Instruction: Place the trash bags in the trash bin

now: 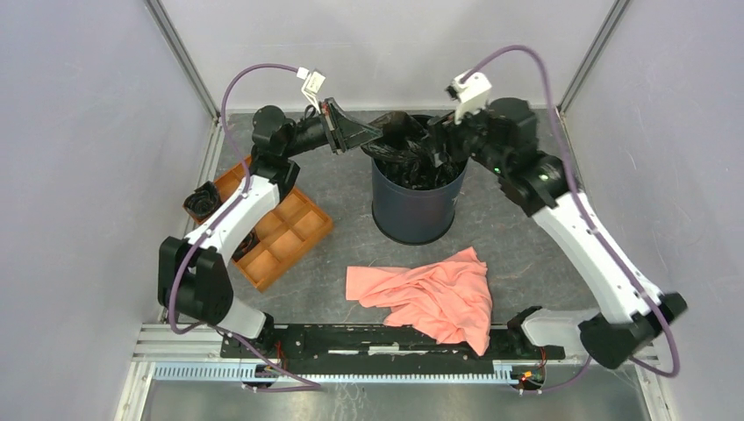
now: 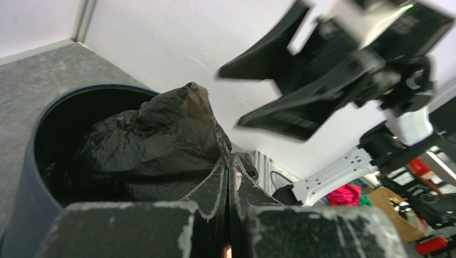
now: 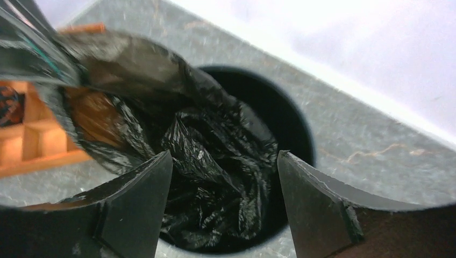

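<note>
Trash bags [image 3: 215, 156] of wrinkled glossy black film bulged from the round navy trash bin [image 1: 414, 215]; left gripper [image 2: 228, 161] seemingly clamped the film, right gripper [image 3: 225, 180] jaws apart above the rim

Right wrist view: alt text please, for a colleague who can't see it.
The right gripper, open, hangs over the trash bin, which holds a crumpled black trash bag. One part of the bag is stretched up and out toward the upper left. An orange tray shows at the left edge.
</note>
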`<state>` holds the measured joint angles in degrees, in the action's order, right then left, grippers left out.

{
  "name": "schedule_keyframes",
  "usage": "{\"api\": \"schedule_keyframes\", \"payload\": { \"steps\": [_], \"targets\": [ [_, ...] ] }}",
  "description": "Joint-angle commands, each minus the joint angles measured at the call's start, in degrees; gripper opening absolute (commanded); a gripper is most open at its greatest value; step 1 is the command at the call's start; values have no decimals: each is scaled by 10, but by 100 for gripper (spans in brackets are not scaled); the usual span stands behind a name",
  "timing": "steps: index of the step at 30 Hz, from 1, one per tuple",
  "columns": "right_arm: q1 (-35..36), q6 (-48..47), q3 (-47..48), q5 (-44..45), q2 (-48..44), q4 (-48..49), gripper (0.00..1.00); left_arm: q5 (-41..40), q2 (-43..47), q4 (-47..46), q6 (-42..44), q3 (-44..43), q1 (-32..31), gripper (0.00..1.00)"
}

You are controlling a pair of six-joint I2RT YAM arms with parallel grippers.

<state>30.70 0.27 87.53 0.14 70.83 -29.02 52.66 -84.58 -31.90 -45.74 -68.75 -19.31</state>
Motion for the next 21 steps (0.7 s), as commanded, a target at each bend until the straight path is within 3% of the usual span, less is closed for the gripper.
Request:
{"api": "schedule_keyframes", "payload": {
  "steps": [1, 4, 9, 10, 13, 15, 17, 21],
  "targets": [
    [-1, -13, -36, -49, 43, 63, 79, 58, -39, -144, -121, -5, 7, 2],
    [6, -21, -43, -50, 62, 64, 79, 65, -62, -175, -159, -11, 7, 2],
    [38, -69, -100, 82, 60, 107, 76, 42, -77, -167, -161, -15, 8, 3],
    [41, -73, -98, 106, 64, 103, 68, 30, -80, -150, -156, -19, 9, 5],
    [41, -52, -97, 187, 47, 101, 33, -9, -86, -25, -107, -47, 16, 11],
    [41, -43, -98, 192, 29, 114, 22, -50, -82, 116, -35, -78, 24, 17],
    [39, -36, -61, 177, 36, 87, 3, -108, -74, 246, 41, -109, 28, 22],
    [29, -11, 6, 123, 65, 31, 1, -178, -44, 375, 124, -141, 30, 40]
  ]
}}
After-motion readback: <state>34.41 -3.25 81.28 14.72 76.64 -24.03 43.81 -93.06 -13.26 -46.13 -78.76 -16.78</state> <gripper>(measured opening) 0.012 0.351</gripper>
